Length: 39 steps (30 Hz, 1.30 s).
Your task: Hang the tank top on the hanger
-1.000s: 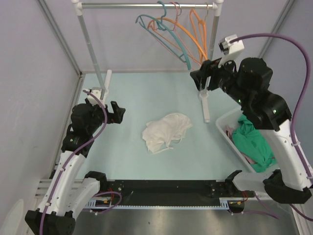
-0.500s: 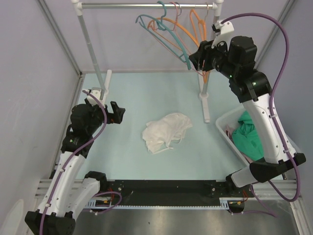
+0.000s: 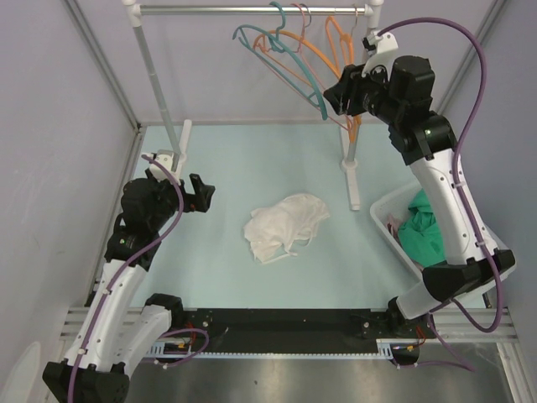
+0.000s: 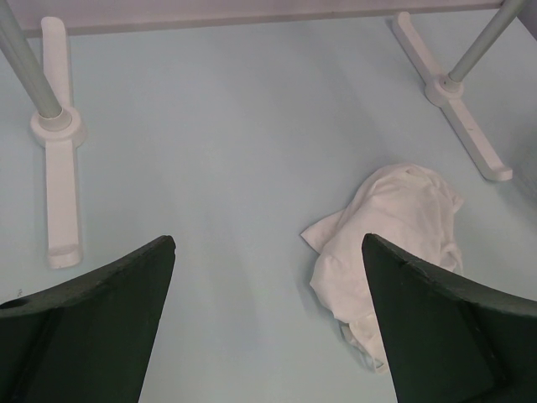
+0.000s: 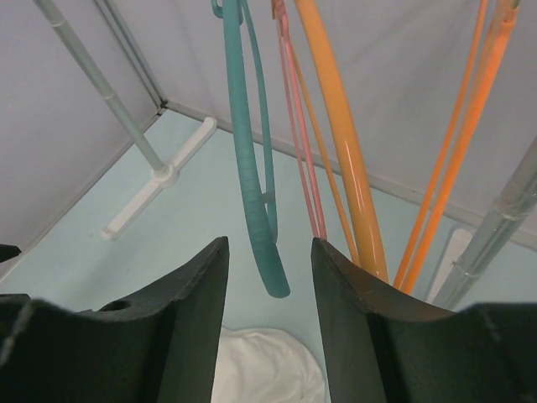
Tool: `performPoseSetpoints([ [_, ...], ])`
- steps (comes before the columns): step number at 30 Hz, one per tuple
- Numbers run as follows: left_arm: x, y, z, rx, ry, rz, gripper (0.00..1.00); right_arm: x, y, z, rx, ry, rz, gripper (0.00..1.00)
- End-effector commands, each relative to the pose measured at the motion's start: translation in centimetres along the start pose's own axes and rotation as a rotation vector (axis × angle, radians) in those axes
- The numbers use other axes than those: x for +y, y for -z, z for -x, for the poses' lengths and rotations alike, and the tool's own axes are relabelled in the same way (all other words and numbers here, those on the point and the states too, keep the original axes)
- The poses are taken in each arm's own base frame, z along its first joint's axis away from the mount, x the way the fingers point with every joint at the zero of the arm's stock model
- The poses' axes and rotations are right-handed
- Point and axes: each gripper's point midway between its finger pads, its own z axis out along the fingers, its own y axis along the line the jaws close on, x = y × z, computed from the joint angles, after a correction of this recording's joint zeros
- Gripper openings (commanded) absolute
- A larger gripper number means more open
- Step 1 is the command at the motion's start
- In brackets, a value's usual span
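The white tank top [image 3: 285,225] lies crumpled on the table's middle; it also shows in the left wrist view [image 4: 394,227] and the right wrist view [image 5: 268,369]. The thin pale pink hanger [image 3: 300,15] hangs on the rail among teal and orange hangers; in the right wrist view it [image 5: 299,126] hangs just behind the teal one. My right gripper [image 3: 331,94] is raised to the hangers, open and empty [image 5: 268,248], with the teal hanger's [image 5: 252,168] lower end between its fingertips. My left gripper [image 3: 201,193] is open and empty [image 4: 268,243], held left of the tank top.
A clothes rack with a top rail [image 3: 210,9], two posts and white feet [image 3: 353,180] stands at the back. Orange hangers [image 3: 340,59] hang near the right post. A white bin [image 3: 382,220] at the right holds a green garment [image 3: 430,239]. Cage walls enclose the table.
My right arm has dropped slightly and swung back from beside the rack's right post to the hanging hangers. The left arm and the tank top have not moved.
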Motion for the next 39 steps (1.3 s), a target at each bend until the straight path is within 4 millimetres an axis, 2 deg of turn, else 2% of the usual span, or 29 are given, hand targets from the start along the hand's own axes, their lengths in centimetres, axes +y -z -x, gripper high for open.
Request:
performPoseSetpoints([
  [1, -0.4, -0.1, 0.2, -0.011, -0.013, -0.021, 0.99, -0.1, 0.1, 2.3, -0.073, 0.036, -0.004, 0.5],
  [6, -0.4, -0.1, 0.3, -0.012, -0.013, -0.024, 0.99, -1.3, -0.9, 1.8, -0.065, 0.041, -0.048, 0.5],
  [19, -0.6, -0.1, 0.2, -0.009, -0.01, -0.033, 0.99, -2.9, -3.3, 0.6, -0.045, 0.071, -0.096, 0.5],
  [23, -0.6, -0.2, 0.1, -0.007, -0.01, -0.032, 0.99, -2.8, -3.9, 0.3, -0.042, 0.071, -0.096, 0.51],
  [31, -0.7, -0.2, 0.1, -0.004, -0.009, -0.037, 0.99, -1.7, -5.4, -0.3, -0.031, 0.177, -0.117, 0.54],
  [39, -0.7, -0.2, 0.0, -0.003, -0.007, -0.04, 0.99, -2.1, -6.2, 0.0, -0.035, 0.239, -0.192, 0.56],
])
